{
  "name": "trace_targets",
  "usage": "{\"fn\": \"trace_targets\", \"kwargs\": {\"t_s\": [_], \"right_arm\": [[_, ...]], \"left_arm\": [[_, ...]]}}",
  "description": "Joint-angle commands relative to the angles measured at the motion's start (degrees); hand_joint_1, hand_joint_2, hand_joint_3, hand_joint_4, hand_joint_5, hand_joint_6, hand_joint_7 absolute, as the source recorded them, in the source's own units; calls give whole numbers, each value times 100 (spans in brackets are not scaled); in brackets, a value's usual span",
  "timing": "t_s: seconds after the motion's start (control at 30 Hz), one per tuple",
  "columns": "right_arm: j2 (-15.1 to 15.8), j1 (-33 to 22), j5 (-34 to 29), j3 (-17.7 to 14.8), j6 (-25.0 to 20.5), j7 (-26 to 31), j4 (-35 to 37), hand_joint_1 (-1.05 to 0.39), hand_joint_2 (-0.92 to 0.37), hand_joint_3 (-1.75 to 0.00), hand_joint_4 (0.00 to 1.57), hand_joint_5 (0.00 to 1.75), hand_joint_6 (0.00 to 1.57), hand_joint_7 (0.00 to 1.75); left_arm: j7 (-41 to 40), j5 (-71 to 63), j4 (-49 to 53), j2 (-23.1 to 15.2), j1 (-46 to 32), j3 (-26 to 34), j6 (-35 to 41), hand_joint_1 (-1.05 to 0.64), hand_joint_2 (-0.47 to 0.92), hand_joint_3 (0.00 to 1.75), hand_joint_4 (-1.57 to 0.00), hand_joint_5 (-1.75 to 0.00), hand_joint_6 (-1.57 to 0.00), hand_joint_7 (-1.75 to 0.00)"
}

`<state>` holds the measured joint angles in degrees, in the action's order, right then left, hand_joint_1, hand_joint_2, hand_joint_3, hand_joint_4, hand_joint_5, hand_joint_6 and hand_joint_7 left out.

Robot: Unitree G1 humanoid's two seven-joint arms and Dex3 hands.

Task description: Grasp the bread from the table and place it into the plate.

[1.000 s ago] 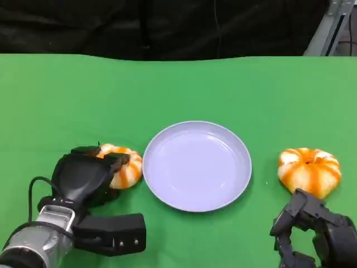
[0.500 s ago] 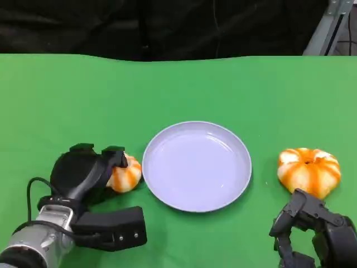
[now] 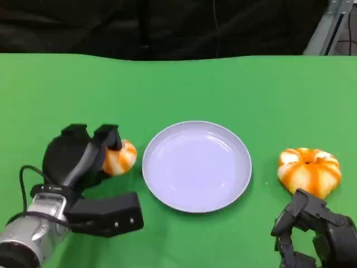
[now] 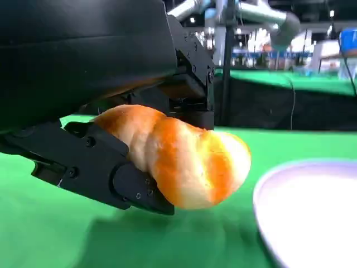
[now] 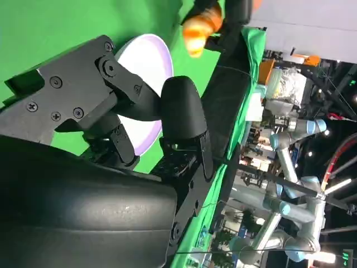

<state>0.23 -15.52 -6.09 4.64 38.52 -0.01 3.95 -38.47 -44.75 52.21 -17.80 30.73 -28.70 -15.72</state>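
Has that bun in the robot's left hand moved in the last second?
Yes. The bun has risen from the table, lifted by the left hand.

Table cloth (image 3: 184, 84): green, lying across the middle and lower part of the head view.
Curtain (image 3: 167, 28): black, hanging along the top of the frame, behind the table's far edge.
Metal frame (image 3: 330, 25): grey, leaning in the upper right corner.
Far table (image 4: 312, 81): green-topped, standing in the background of the left wrist view, a black skirt (image 4: 268, 111) hanging below it.
Other arms (image 5: 287, 162): silver with blue joints, standing blurred in the background of the right wrist view.
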Motion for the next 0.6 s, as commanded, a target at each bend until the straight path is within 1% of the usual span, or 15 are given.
{"fn": "trace_targets", "kwargs": {"t_s": [0.03,0.07,0.13,0.2,0.3,0.4,0.6], "right_arm": [[79,8,35,-69,104,-1,26,-10,-56,-114,81,175,71,159],[79,9,35,-69,106,-1,28,-10,-56,-114,81,175,71,159],[67,10,2,-67,85,18,20,-10,-56,-114,81,175,71,160],[61,11,-13,-67,77,26,17,-11,-55,-114,82,175,71,160],[33,-16,-13,-58,74,46,-6,-11,-56,-113,82,175,71,160],[14,-3,-9,-49,98,54,3,-10,-56,-113,82,175,72,160],[0,-32,-77,-29,48,86,-74,-11,-56,-113,82,175,71,160]], "left_arm": [[109,58,-117,-117,-104,87,65,-2,92,5,-71,-175,-64,-164],[117,55,-129,-117,-110,92,70,-2,92,5,-71,-175,-64,-164],[180,19,-815,-144,-108,118,-50,-2,92,5,-74,-175,-67,-165],[252,-2,-1189,-163,-145,149,-70,-2,92,6,-75,-175,-70,-165],[413,16,-1496,-24,-131,169,-66,0,91,5,-76,-175,-70,-164],[503,-5,-1676,121,-71,173,-35,1,90,6,-78,-175,-72,-164],[835,-10,-1718,345,85,81,-243,2,90,7,-79,-175,-71,-169]]}}
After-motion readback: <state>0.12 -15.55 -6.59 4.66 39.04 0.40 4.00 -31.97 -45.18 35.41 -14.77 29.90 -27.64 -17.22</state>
